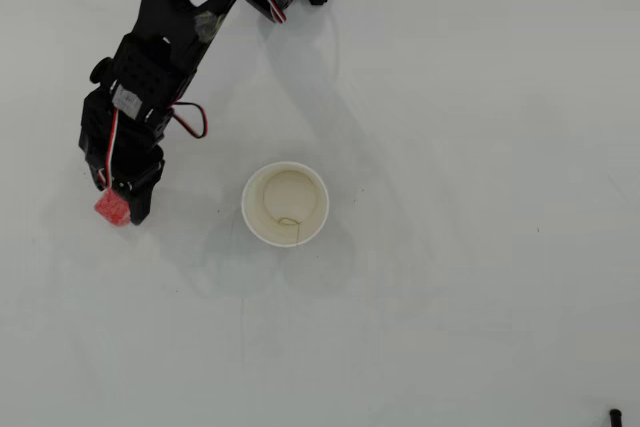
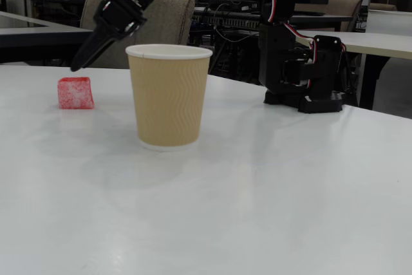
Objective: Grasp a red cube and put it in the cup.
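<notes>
Near the table's [image 1: 480,97] left edge, overhead view: gripper [image 1: 128,205] hovers over the red cube [image 1: 109,209], cup [image 1: 286,204] well right. Jaw gap: partly open. Fixed view shows tips above cube height; open wide, centre, descend straight, then close.

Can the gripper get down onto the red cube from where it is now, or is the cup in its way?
Probably yes. The gripper hangs above the cube, not touching it, and the cup stands well off to the side in the overhead view, so nothing blocks the descent.
</notes>
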Motion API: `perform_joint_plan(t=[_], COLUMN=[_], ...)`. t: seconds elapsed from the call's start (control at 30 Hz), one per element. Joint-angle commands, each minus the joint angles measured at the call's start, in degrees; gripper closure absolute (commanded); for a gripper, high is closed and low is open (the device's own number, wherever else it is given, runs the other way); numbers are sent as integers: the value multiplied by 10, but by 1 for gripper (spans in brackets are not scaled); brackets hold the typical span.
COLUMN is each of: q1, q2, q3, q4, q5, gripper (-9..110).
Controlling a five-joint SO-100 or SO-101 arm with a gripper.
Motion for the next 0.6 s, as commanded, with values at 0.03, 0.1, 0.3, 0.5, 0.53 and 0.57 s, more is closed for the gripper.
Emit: perform_joint_plan(t=[0.03, 0.1, 0.3, 0.5, 0.53, 0.57], q1=[6, 5, 11, 14, 11, 10], q2=[-14, -24, -61, -105, -106, -106], q3=[-66, -75, -102, -134, -134, -134], q4=[-21, -27, -31, -53, -54, -54], q5=[-11, -12, -26, -42, -42, -42], gripper=[68, 68, 68, 68, 68, 68])
